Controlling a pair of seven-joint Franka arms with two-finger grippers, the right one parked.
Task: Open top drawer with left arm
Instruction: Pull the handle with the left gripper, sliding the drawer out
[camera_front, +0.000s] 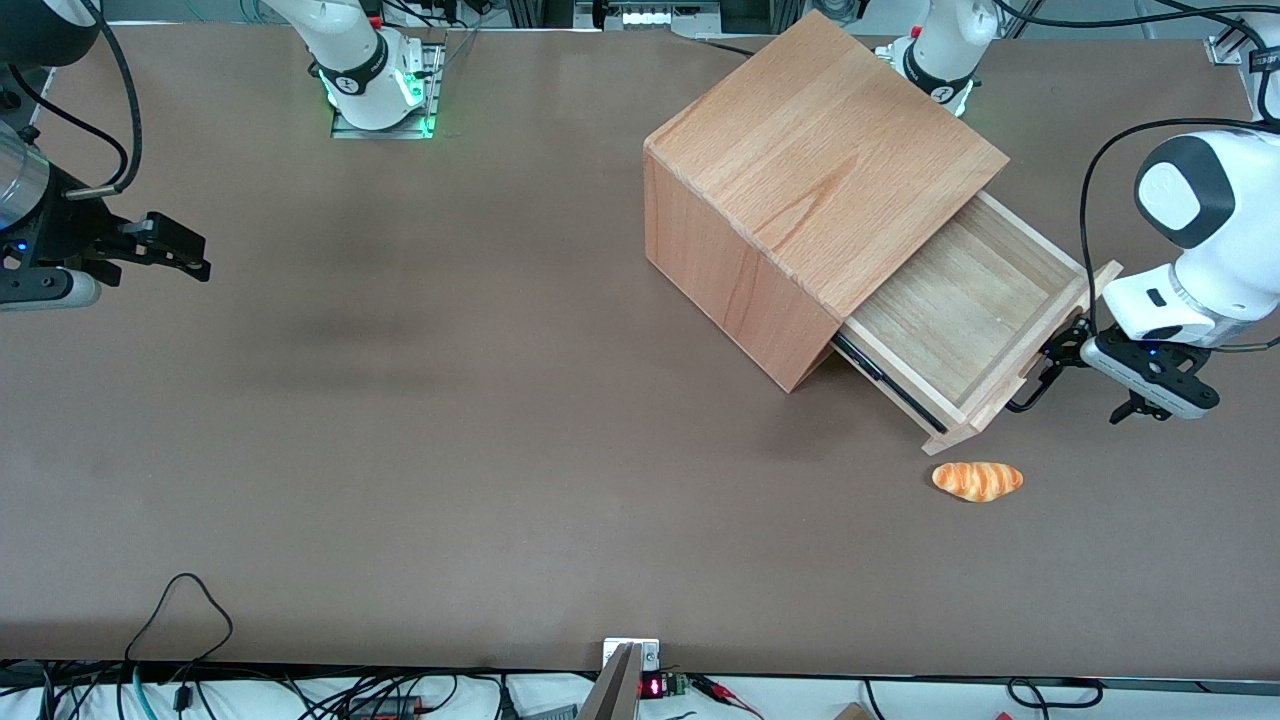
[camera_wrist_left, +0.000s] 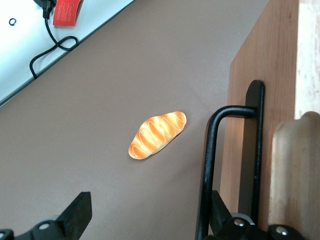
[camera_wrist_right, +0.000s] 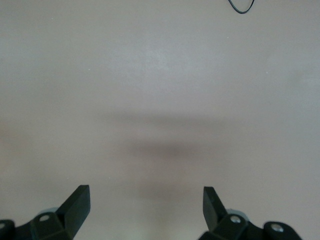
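The beech cabinet (camera_front: 820, 150) stands toward the working arm's end of the table. Its top drawer (camera_front: 960, 310) is pulled far out and its inside is bare. The black U-shaped handle (camera_front: 1033, 388) is on the drawer front (camera_wrist_left: 250, 75). My left arm's gripper (camera_front: 1052, 362) is at the handle with its fingers wide apart. In the left wrist view the gripper (camera_wrist_left: 149, 200) has one finger (camera_wrist_left: 220, 210) between the handle bar (camera_wrist_left: 207, 165) and the drawer front. The other finger (camera_wrist_left: 80, 207) is over bare table.
A small orange striped bread roll (camera_front: 977, 480) lies on the brown table, nearer the front camera than the drawer; it also shows in the left wrist view (camera_wrist_left: 157, 134). Cables and a red item (camera_wrist_left: 67, 12) lie off the table edge.
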